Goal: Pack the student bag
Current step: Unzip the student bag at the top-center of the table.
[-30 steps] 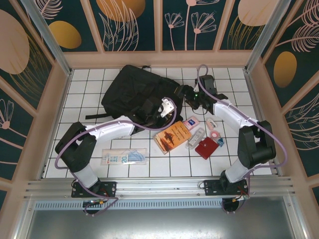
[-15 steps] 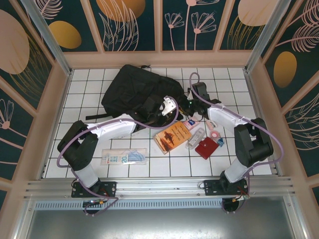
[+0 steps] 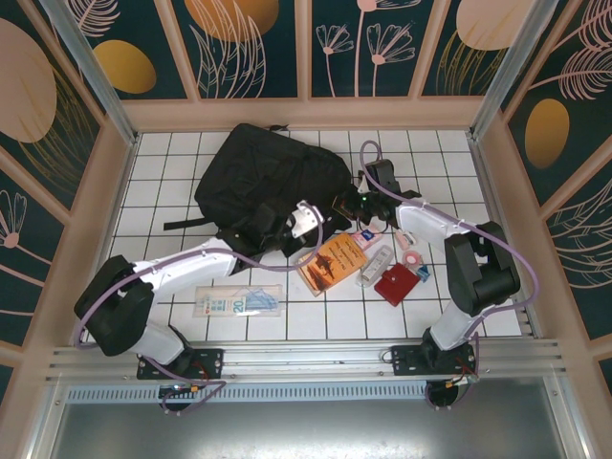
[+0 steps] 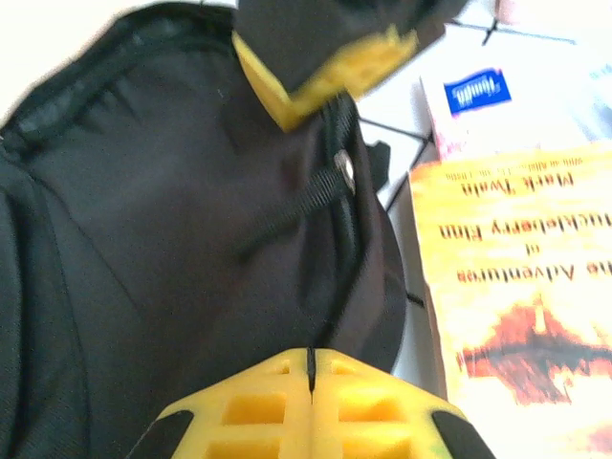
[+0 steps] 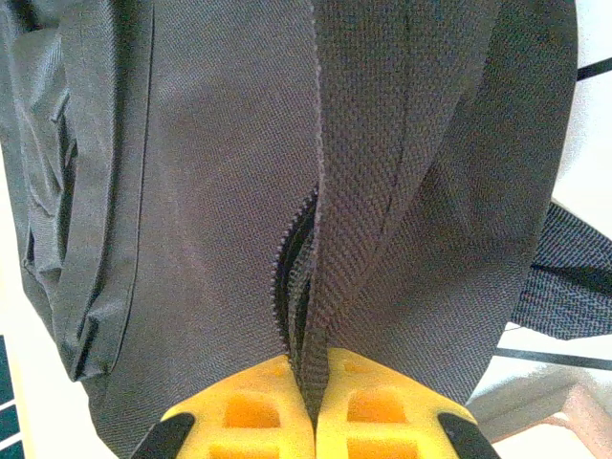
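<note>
The student bag is a big black backpack lying flat at the back of the tiled table. My right gripper is at its right edge. In the right wrist view that gripper is shut on a fold of the bag's fabric beside a partly open zipper. My left gripper sits just in front, at the bag's lower right corner. Its yellow fingers are shut against the black fabric. A zipper line runs down to the tips, and I cannot tell whether anything is pinched.
To the right of the bag lie a yellow book, a tissue pack, a clear tube, a red wallet and a pink tape roll. A clear pouch lies near the front left.
My right gripper has moved left onto the bag's edge and shut on its fabric. The left arm has drawn back slightly toward the near left, its gripper still shut.
</note>
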`<state>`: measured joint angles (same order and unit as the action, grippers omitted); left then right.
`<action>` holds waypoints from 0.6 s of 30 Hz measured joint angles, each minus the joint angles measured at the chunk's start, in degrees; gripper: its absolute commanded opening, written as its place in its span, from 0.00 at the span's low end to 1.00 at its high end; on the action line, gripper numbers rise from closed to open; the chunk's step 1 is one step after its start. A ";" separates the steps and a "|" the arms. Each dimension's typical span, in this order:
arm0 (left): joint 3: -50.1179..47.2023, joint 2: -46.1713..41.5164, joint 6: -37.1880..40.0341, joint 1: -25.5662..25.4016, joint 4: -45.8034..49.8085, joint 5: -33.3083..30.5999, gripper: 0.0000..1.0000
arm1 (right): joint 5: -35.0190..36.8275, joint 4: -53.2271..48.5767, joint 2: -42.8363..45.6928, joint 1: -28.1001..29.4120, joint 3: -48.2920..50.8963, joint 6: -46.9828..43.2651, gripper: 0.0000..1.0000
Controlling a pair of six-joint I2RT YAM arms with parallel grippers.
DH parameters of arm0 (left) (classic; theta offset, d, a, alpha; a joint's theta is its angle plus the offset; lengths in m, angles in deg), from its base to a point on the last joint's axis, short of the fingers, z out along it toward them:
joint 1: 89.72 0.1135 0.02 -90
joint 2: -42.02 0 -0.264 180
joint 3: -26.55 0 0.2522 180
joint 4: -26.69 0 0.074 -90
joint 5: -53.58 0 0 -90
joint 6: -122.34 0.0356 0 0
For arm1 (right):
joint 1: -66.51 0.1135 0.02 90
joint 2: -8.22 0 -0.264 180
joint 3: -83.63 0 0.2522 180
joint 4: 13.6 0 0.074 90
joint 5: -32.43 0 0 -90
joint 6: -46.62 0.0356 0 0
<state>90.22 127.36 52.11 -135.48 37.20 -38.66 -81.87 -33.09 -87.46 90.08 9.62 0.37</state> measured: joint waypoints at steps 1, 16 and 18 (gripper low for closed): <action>-0.83 -0.02 0.48 0.00 -0.04 0.00 0.01 | -0.22 0.17 0.00 0.00 0.00 -0.04 0.00; -4.28 -4.02 14.78 7.39 -6.91 6.62 0.36 | -1.97 1.77 0.70 0.28 0.70 -2.73 0.00; -4.26 -4.07 16.79 8.90 -8.59 7.85 0.36 | -2.40 2.25 0.76 0.37 1.16 -2.91 0.00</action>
<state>85.96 123.30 68.89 -126.58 28.62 -30.81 -84.27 -30.84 -86.70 90.45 10.78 -2.54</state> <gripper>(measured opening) 0.357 0.067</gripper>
